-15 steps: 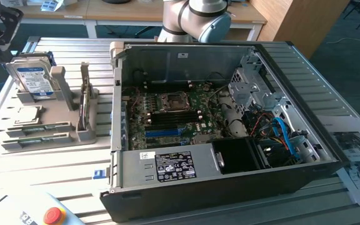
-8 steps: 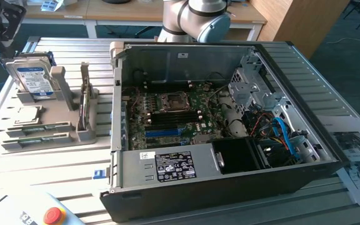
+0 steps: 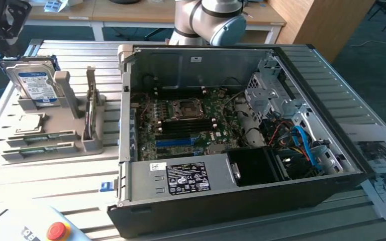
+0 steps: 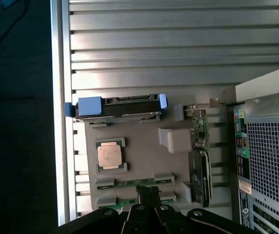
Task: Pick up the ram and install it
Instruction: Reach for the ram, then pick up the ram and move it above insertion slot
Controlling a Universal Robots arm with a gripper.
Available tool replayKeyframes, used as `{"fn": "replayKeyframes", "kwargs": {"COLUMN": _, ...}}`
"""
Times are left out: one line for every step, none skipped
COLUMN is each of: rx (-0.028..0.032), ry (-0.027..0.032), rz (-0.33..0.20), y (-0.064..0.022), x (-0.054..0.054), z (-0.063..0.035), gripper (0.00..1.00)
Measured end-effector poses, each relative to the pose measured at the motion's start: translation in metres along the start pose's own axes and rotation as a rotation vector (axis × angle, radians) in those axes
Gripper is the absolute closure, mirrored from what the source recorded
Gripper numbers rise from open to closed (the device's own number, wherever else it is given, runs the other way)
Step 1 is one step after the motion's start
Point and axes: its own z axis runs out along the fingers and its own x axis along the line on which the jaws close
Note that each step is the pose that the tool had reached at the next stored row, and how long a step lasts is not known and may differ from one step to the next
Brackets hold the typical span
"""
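Note:
Two ram sticks (image 3: 37, 137), long, green and flat, lie side by side in the slots of a grey holder tray (image 3: 59, 108) at the exterior view's left. In the wrist view the same sticks (image 4: 129, 184) lie just under my gripper (image 4: 149, 191). Its dark fingers are shut together with nothing between them, and they hover well above the tray. The dark end of the arm (image 3: 2, 22) hangs over the exterior view's far left corner. The open computer case (image 3: 247, 125) lies beside the tray, with its motherboard (image 3: 186, 125) and black memory slots exposed.
The tray also holds an upright hard drive (image 3: 35, 83) with a blue-white label, a square processor chip (image 4: 111, 156) and an upright card (image 3: 92, 108). A red emergency button (image 3: 58, 231) sits at the front. Papers (image 3: 381, 165) lie at the exterior view's right.

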Motion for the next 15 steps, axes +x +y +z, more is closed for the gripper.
{"fn": "replayKeyframes", "kwargs": {"rx": 0.0000, "ry": 0.0000, "rz": 0.000, "y": 0.0022, "x": 0.0002, "z": 0.0002, "gripper": 0.90}}
{"fn": "replayKeyframes", "kwargs": {"rx": 0.0000, "ry": 0.0001, "rz": 0.000, "y": 0.0042, "x": 0.0004, "z": 0.0003, "gripper": 0.90}}
{"fn": "replayKeyframes", "kwargs": {"rx": 0.0000, "ry": 0.0000, "rz": 0.000, "y": 0.0060, "x": 0.0005, "z": 0.0006, "gripper": 0.90}}
{"fn": "replayKeyframes", "kwargs": {"rx": 0.0000, "ry": -0.0001, "rz": 0.000, "y": 0.0071, "x": 0.0006, "z": 0.0007, "gripper": 0.90}}
{"fn": "replayKeyframes", "kwargs": {"rx": -0.0001, "ry": -0.0001, "rz": 0.000, "y": 0.0072, "x": 0.0006, "z": 0.0007, "gripper": 0.90}}
{"fn": "replayKeyframes", "kwargs": {"rx": 0.0000, "ry": 0.0000, "rz": 0.000, "y": 0.0072, "x": 0.0006, "z": 0.0007, "gripper": 0.90}}
{"fn": "replayKeyframes", "kwargs": {"rx": 0.0000, "ry": 0.0000, "rz": 0.000, "y": 0.0072, "x": 0.0006, "z": 0.0007, "gripper": 0.90}}
{"fn": "replayKeyframes", "kwargs": {"rx": 0.0000, "ry": 0.0001, "rz": 0.000, "y": 0.0072, "x": 0.0006, "z": 0.0006, "gripper": 0.90}}
{"fn": "replayKeyframes", "kwargs": {"rx": 0.0000, "ry": 0.0000, "rz": 0.000, "y": 0.0072, "x": 0.0006, "z": 0.0007, "gripper": 0.90}}
{"fn": "replayKeyframes", "kwargs": {"rx": 0.0000, "ry": 0.0000, "rz": 0.000, "y": 0.0072, "x": 0.0006, "z": 0.0007, "gripper": 0.90}}
{"fn": "replayKeyframes", "kwargs": {"rx": 0.0000, "ry": 0.0000, "rz": 0.000, "y": 0.0072, "x": 0.0006, "z": 0.0007, "gripper": 0.90}}
{"fn": "replayKeyframes", "kwargs": {"rx": 0.0000, "ry": 0.0000, "rz": 0.000, "y": 0.0072, "x": 0.0006, "z": 0.0006, "gripper": 0.90}}
{"fn": "replayKeyframes", "kwargs": {"rx": 0.0000, "ry": 0.0000, "rz": 0.000, "y": 0.0072, "x": 0.0006, "z": 0.0007, "gripper": 0.90}}
{"fn": "replayKeyframes", "kwargs": {"rx": 0.0000, "ry": 0.0000, "rz": 0.000, "y": 0.0072, "x": 0.0006, "z": 0.0006, "gripper": 0.90}}
{"fn": "replayKeyframes", "kwargs": {"rx": 0.0000, "ry": 0.0000, "rz": 0.000, "y": 0.0072, "x": 0.0006, "z": 0.0007, "gripper": 0.90}}
